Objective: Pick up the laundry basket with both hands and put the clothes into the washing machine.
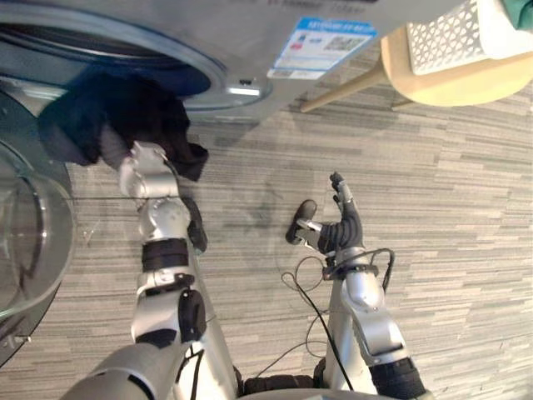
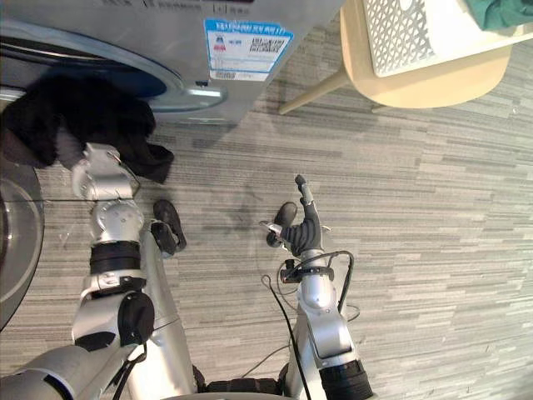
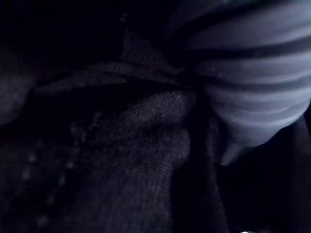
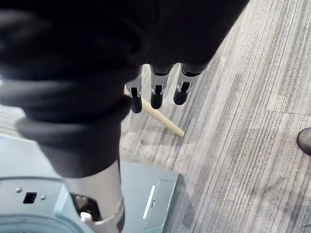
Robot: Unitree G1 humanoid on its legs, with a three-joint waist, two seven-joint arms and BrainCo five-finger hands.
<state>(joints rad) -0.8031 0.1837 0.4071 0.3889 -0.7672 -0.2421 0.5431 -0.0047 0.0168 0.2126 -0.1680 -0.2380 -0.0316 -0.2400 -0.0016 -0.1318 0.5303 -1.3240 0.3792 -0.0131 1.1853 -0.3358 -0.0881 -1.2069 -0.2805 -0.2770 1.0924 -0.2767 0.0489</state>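
**Left and right eye views: loading stage.** The dark garment (image 1: 125, 117) hangs over the lower rim of the drum opening (image 1: 108, 46) of the washing machine (image 1: 250, 42). Part of it lies inside and part droops down the front panel towards the floor (image 1: 433, 208).

The left hand (image 1: 143, 167) is buried in this cloth from below, so it cannot be told whether it grips or merely pushes (its wrist view shows dark knit folds against the ribbed cover). The right hand (image 1: 337, 221) hangs over the floor, well apart from the machine, fingers loosely extended and holding nothing.

The laundry basket (image 1: 454, 37), white and perforated, stands on a round wooden stool (image 1: 466, 83) to the right of the machine, with a green garment (image 1: 520, 10) at its rim. Both hands are well apart from it. The open glass door (image 1: 29, 242) stands just beside the left arm.

**Handling, as judged:** the dark garment is light, limp, easy to grip and not fragile. It folds and trails, however, so the drooping part may catch on the rim. A hold on the bunched middle, rather than on an edge, should carry it in whole
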